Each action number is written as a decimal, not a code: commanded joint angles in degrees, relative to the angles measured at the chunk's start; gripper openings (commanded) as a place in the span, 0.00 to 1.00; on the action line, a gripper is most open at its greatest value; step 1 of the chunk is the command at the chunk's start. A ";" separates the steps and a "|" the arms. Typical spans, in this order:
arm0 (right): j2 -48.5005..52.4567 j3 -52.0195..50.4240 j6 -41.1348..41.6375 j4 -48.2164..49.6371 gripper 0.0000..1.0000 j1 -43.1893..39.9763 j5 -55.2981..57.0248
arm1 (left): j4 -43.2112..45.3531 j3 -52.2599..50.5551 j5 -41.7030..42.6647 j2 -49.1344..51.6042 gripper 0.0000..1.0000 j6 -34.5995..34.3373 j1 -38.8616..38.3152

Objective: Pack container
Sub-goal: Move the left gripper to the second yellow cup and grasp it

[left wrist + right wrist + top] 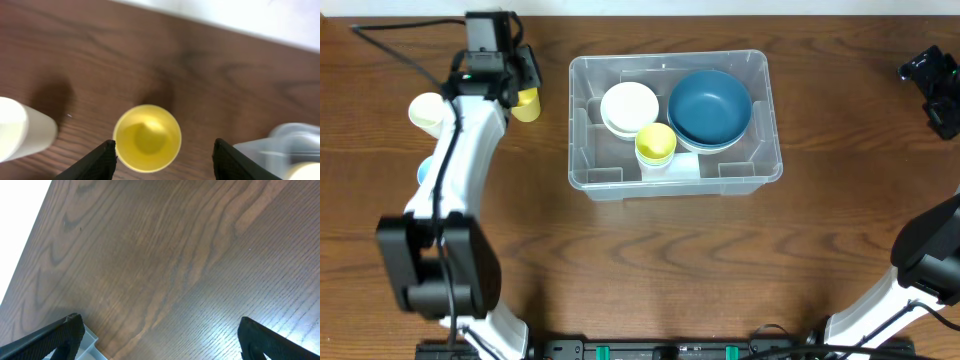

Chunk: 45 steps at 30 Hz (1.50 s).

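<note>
While the container (576, 130) sits mid-desk (720, 260) holding a stack of white bowls (629, 107), a blue bowl (710, 108) and a yellow cup (656, 143), the left gripper (164, 155) hangs just left of it. Its jaws stand apart above a loose yellow cup (147, 137), not yet touching it. A cream cup (426, 110) stands farther left of the container. Well to the container's right, the right gripper (160, 337) is spread wide over the desk.
</note>
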 commanded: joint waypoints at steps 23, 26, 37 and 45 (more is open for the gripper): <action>-0.07 0.17 0.48 -0.09 0.99 0.15 0.00 | -0.13 0.92 0.35 11.08 0.54 -0.24 -2.29; -0.07 0.17 0.48 -0.09 0.99 0.15 0.00 | -0.11 0.92 0.35 11.08 0.40 -0.22 -2.29; -0.07 0.17 0.48 -0.09 0.99 0.15 0.00 | -1.79 0.92 0.33 11.08 0.10 -0.22 -2.29; -0.07 0.17 0.48 -0.09 0.99 0.15 0.00 | -7.85 0.92 0.07 11.10 0.06 -0.24 -2.23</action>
